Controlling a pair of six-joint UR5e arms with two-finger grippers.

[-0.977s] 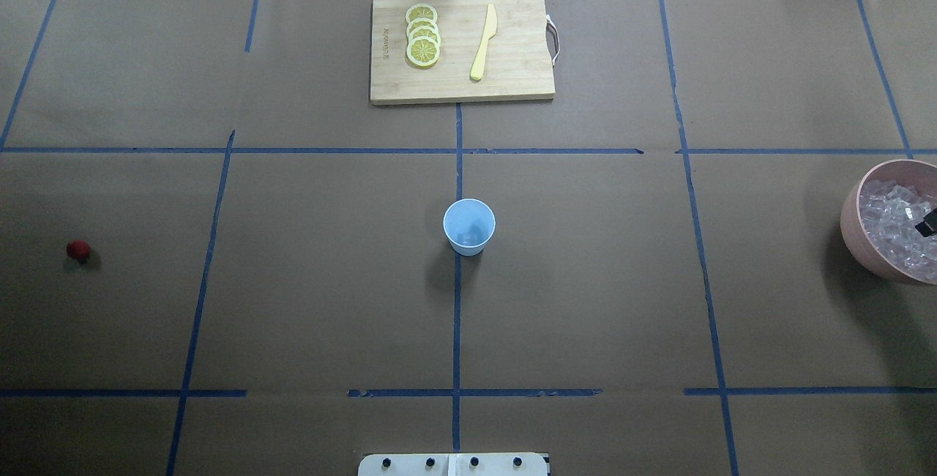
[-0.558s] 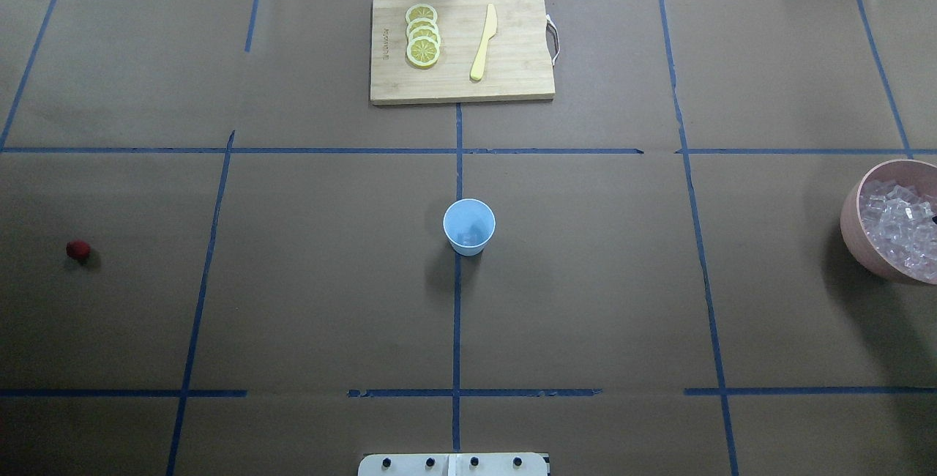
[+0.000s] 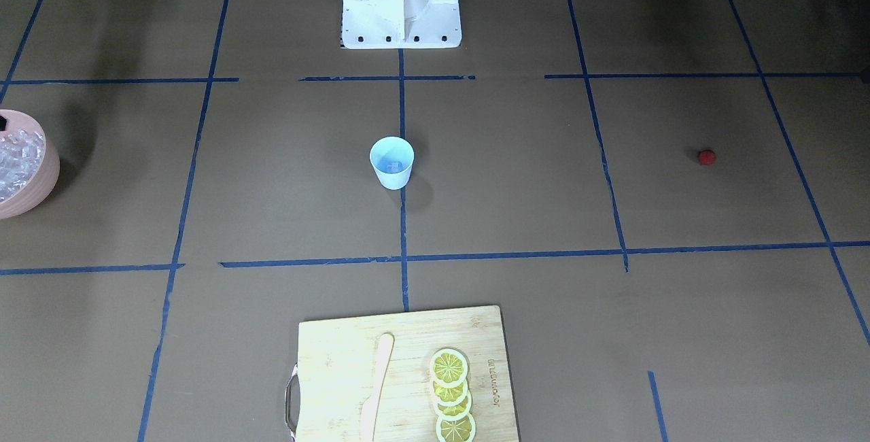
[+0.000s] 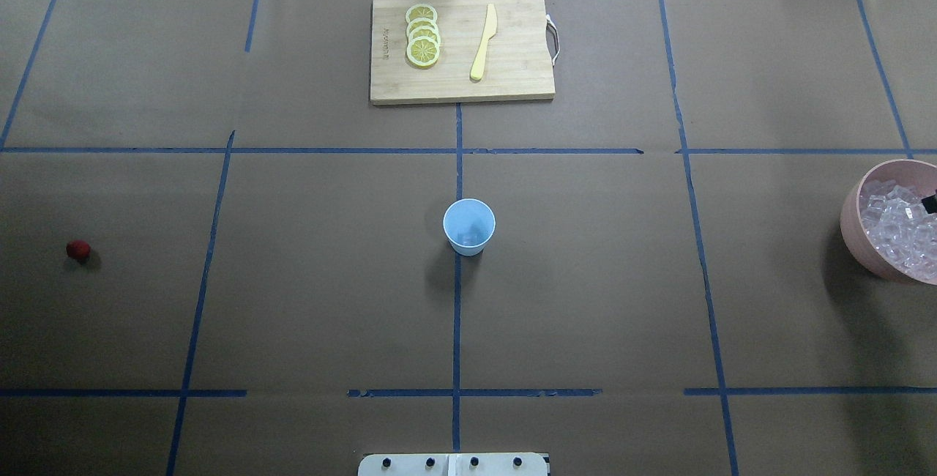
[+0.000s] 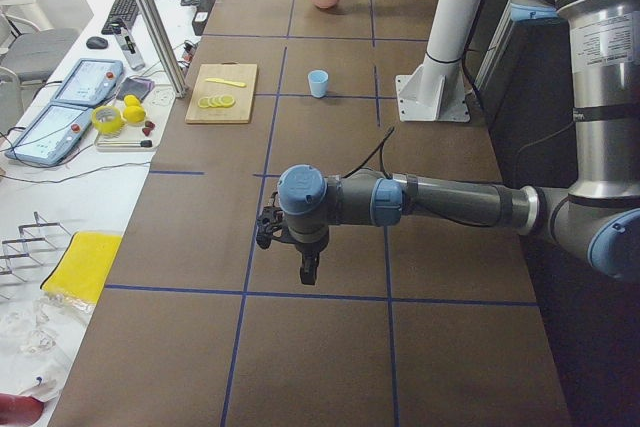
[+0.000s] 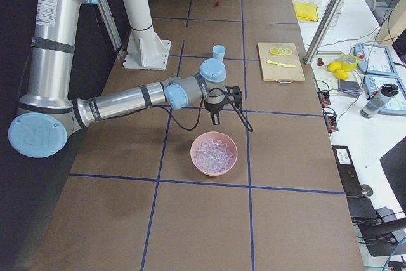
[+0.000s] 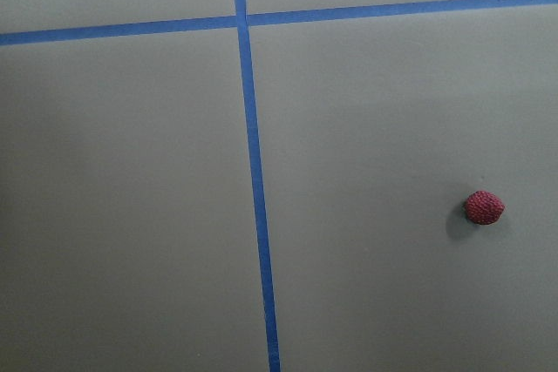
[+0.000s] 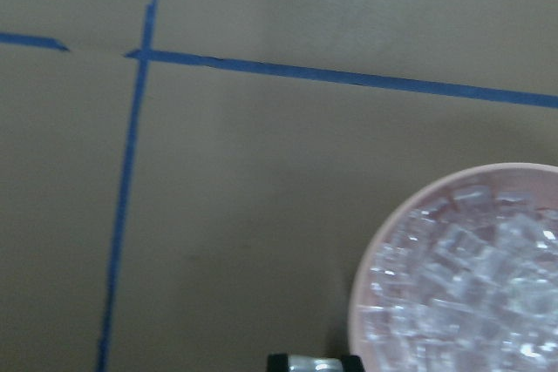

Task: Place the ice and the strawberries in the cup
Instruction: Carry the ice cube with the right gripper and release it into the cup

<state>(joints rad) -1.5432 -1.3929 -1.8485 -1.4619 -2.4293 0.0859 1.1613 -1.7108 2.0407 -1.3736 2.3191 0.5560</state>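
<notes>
Overhead exterior: one cup (image 4: 468, 227), one strawberry (image 4: 77, 249), one bowl (image 4: 850, 231).

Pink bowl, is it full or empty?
Full. The pink bowl holds a heap of clear ice cubes reaching about to its rim in the right side view.

Overhead and front views face oppositely, sharing the cup (image 4: 468, 225).

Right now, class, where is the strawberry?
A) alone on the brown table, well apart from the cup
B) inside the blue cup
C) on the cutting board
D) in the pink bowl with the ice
A: the strawberry lies by itself on the table, far to one side of the cup.
</notes>
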